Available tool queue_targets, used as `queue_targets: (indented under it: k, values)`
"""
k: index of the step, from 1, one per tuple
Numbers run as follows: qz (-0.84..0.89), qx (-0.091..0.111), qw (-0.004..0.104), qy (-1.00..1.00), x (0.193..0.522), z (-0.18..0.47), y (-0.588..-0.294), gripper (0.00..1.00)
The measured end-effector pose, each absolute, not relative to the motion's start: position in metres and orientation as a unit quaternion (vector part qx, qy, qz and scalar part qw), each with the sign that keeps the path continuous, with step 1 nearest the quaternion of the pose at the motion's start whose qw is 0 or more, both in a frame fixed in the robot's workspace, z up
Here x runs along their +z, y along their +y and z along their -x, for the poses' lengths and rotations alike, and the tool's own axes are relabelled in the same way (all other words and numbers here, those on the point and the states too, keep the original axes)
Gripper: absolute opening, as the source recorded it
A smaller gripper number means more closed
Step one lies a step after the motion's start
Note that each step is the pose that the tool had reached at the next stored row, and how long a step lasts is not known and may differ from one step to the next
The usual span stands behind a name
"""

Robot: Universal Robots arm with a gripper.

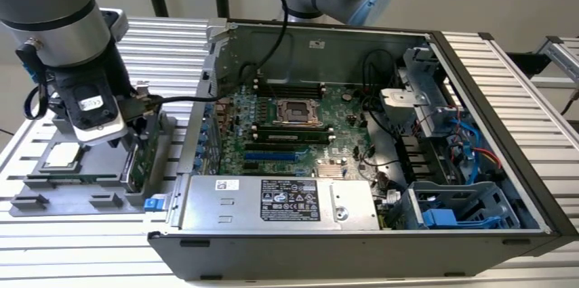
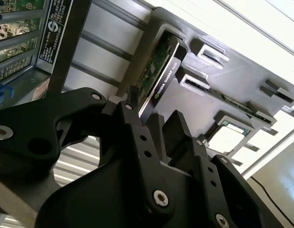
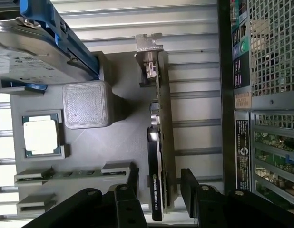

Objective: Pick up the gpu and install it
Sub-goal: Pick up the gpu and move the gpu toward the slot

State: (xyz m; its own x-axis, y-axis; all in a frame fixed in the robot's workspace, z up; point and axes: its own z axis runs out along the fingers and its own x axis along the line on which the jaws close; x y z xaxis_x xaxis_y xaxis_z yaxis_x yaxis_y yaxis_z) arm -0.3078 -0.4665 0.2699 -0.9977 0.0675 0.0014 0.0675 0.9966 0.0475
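The graphics card [image 3: 162, 118] stands on its edge in the gray tray [image 3: 123, 142], just beside the computer case [image 3: 261, 71]. Its near end is hidden behind the gripper [image 3: 159, 190]. The gripper is open, one finger on each side of the card, with a narrow gap at both. The tray also carries one processor chip [image 3: 40, 135] and one hard drive [image 3: 28, 57].

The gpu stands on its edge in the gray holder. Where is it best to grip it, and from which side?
Grip the gpu by its upper long edge from above, one finger on each flat face, away from the silver bracket. It stands upright in the gray holder's slot, so probably only that edge is free.
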Motion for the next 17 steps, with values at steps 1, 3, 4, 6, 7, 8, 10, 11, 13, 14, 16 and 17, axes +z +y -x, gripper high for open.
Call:
queue_targets:
  k: [1,3,4,6,7,8,10,11,13,14,16,17]
  values:
    - [-0.034,0.024,0.000,0.999,0.269,0.308,-0.466,1.00]
    - [-0.034,0.024,0.000,0.999,0.267,0.308,-0.466,1.00]
    - [-0.034,0.024,0.000,0.999,0.266,0.308,-0.466,1.00]
    - [-0.034,0.024,0.000,0.999,0.264,0.308,-0.466,1.00]
    - [-0.034,0.024,0.000,0.999,0.263,0.308,-0.466,1.00]
    - [-0.034,0.024,0.000,0.999,0.262,0.308,-0.466,1.00]
    - [-0.034,0.024,0.000,0.999,0.260,0.308,-0.466,1.00]
    - [-0.034,0.024,0.000,0.999,0.259,0.308,-0.467,1.00]
    - [-0.034,0.024,0.000,0.999,0.257,0.308,-0.466,1.00]
    - [-0.034,0.024,0.000,0.999,0.256,0.308,-0.466,1.00]
    - [-0.034,0.024,0.000,0.999,0.254,0.309,-0.466,1.00]
    - [-0.034,0.024,0.000,0.999,0.253,0.309,-0.466,1.00]
